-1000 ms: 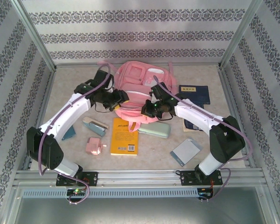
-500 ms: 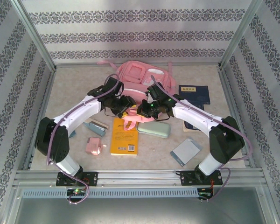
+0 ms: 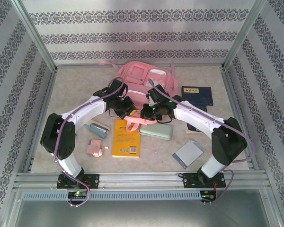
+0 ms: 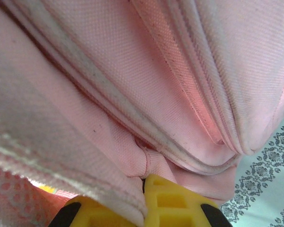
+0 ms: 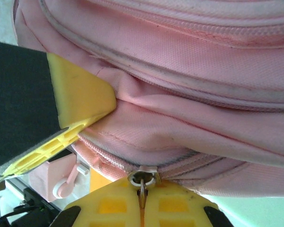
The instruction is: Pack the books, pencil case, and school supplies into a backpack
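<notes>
My left gripper (image 4: 143, 201) is clenched on a fold of the backpack (image 3: 138, 74). In the left wrist view, pink fabric comes down between my yellow fingers (image 4: 173, 203) and is pinched there. My right gripper (image 5: 142, 196) is clamped on the zip pull (image 5: 142, 182). Its small metal ring sits just past the fingertips, at the end of a zip line along the pack's edge. In that same view, one yellow finger of my left gripper presses into the fabric at the left.

From above, both grippers meet close together at the near edge of the backpack, the left arm reaching in from the left and the right arm from the right. The backpack lies at the far middle of the counter (image 3: 156, 158), front pockets up, straps toward the back wall.

The yellow book (image 3: 126, 139) lies flat just nearer than the grippers, barcode end toward me, with a pink loop of the backpack over its far edge. The pencil case (image 3: 156, 132) lies just right of it, by the pack's edge; I cannot tell whether they touch. The navy books (image 3: 197, 96) are right of the pack, one in the open and one partly under my right arm. The pink box (image 3: 95, 148) sits left of the yellow book, with a grey-teal item (image 3: 95, 128) beyond it. The pad (image 3: 188, 153) lies near my right base.
</notes>
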